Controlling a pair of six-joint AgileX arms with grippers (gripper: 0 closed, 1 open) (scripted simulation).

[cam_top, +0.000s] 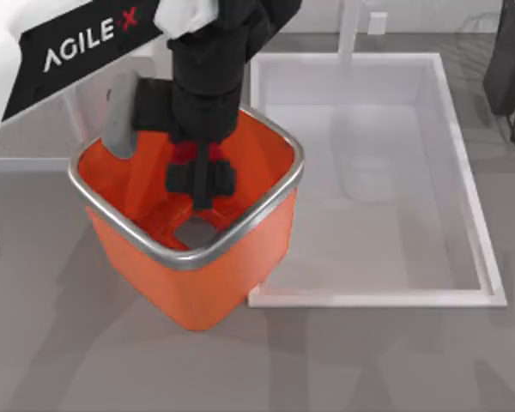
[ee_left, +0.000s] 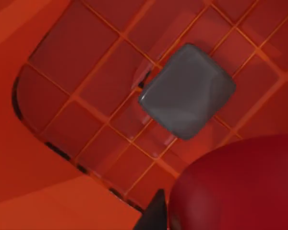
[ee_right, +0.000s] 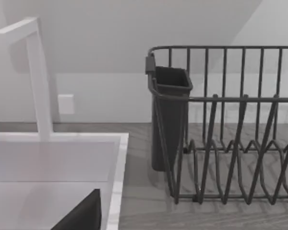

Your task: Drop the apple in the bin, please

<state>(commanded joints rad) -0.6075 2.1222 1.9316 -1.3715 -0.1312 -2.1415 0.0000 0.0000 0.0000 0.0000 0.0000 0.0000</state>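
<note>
"AGILE X" in white on left arm black casing (X red)

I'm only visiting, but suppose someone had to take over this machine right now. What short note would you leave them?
Left gripper: over the mouth of the bin, shut on the apple, which shows dark red between the fingers.
Right gripper: parked off by the dish rack.
Done: apple picked up and carried above the orange bin, next to the white sink.
Left: open the fingers so the apple falls in, then pull the arm back.
</note>
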